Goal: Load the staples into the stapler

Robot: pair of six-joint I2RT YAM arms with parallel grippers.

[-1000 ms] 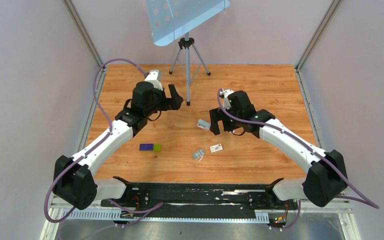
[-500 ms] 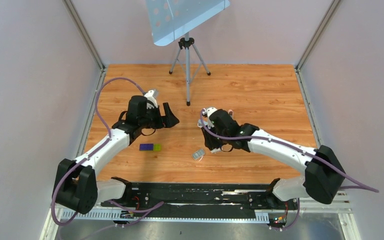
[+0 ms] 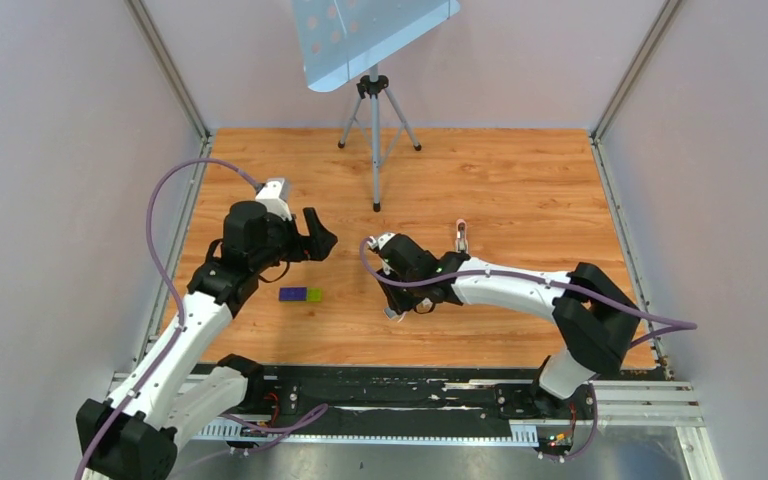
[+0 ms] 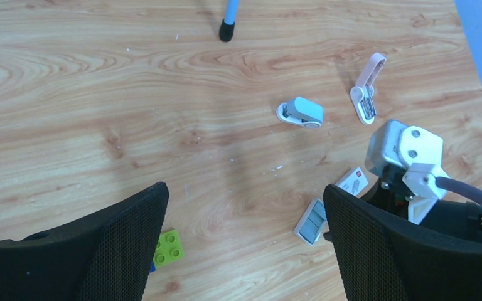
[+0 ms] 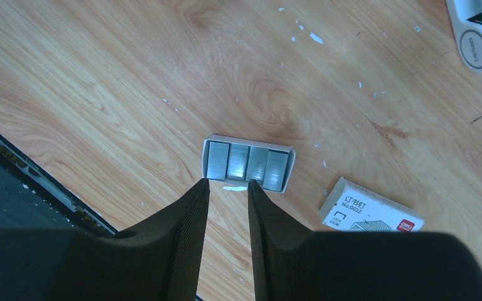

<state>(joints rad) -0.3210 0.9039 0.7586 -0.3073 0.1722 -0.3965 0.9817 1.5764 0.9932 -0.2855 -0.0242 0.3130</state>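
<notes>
The stapler (image 4: 367,88) (image 3: 461,237), small and pale pink, lies swung open on the wooden table, also seen behind the right arm. The staples sit as grey strips in a shallow white tray (image 5: 248,163), (image 4: 310,221), (image 3: 392,313). My right gripper (image 5: 227,183) points down at the tray's near edge. Its jaws stand a narrow gap apart, with the tray's edge and bare wood showing between them. My left gripper (image 4: 245,187) hangs wide open above the table left of the tray, holding nothing; it is also seen from above (image 3: 315,238).
A white labelled staple box (image 5: 370,210) lies right of the tray. A teal-and-white gadget (image 4: 301,113) rests near the stapler. A purple-and-green block (image 3: 301,294) lies under the left arm. A tripod (image 3: 374,130) stands at the back.
The right arm swung left and toward the near edge, coming down over the staple tray while its jaws narrowed. The left arm drew back to the left, still open.
</notes>
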